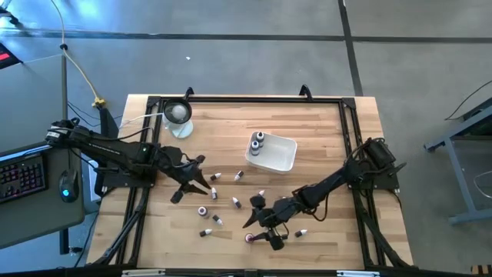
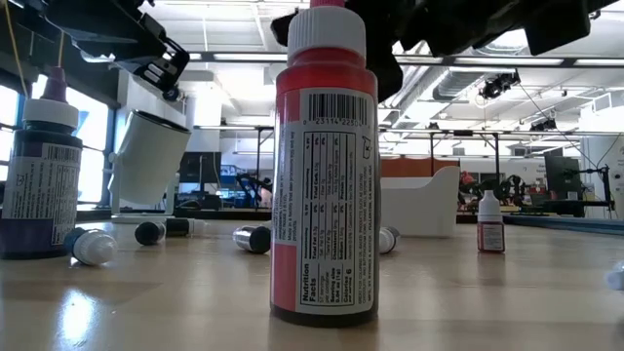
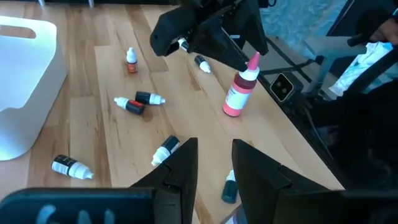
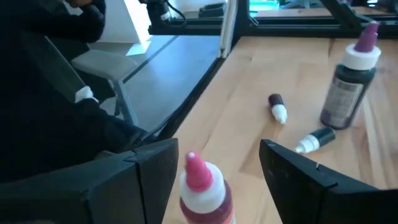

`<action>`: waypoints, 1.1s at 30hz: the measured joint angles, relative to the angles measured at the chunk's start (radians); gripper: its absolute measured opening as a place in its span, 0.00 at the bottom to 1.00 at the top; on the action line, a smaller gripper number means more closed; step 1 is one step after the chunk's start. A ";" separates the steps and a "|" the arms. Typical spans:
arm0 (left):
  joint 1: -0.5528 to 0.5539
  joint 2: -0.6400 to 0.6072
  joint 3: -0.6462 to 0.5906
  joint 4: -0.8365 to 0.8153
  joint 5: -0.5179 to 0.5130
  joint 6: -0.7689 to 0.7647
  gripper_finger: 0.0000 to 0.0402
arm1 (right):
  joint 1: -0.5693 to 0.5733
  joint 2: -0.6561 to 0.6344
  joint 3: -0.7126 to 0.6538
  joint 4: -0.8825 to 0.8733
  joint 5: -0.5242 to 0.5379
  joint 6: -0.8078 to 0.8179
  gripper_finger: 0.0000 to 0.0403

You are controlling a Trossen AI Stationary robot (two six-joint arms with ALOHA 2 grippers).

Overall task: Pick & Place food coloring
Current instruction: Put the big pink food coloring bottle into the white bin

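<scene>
Hovering left gripper point(image 1: 194, 183): hanging over the table's point(image 1: 323, 138) left half, fingers parted around nothing.
Scattered food coloring point(image 1: 215, 177): lying about mid-table; two bottles point(image 1: 257, 141) are standing inside the white tray point(image 1: 286, 156).
Red bottle point(image 1: 249, 238): standing upright near the front edge (pink tip up).
Right gripper point(image 1: 264, 223): straddling that red bottle, jaws half open and not touching it.

Wooden butcher-block table point(image 1: 231, 154) on a grey concrete floor point(image 1: 254, 54) with dark seam lines. At 9 o'clock of the table, a grey desk point(image 1: 31, 208) carrying a black keyboard point(image 1: 21, 175) and a mouse point(image 1: 66, 187). At 3 o'clock, a grey frame leg point(image 1: 461, 177). Low view: open hall, ceiling light strips point(image 2: 234, 57), bright windows point(image 2: 93, 146) at left.
</scene>
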 joint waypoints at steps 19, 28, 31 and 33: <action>0.000 0.000 0.000 -0.002 -0.007 0.000 0.25 | 0.000 0.057 0.000 0.032 -0.025 -0.080 0.50; 0.000 0.000 0.000 -0.003 -0.010 0.000 0.25 | -0.003 0.057 0.000 0.054 -0.025 -0.084 0.32; 0.000 0.000 0.000 -0.003 -0.009 0.000 0.25 | -0.003 0.057 0.000 0.054 -0.031 -0.088 0.28; 0.000 0.000 0.000 -0.003 -0.009 0.000 0.25 | -0.003 0.057 0.000 0.054 -0.033 -0.098 0.24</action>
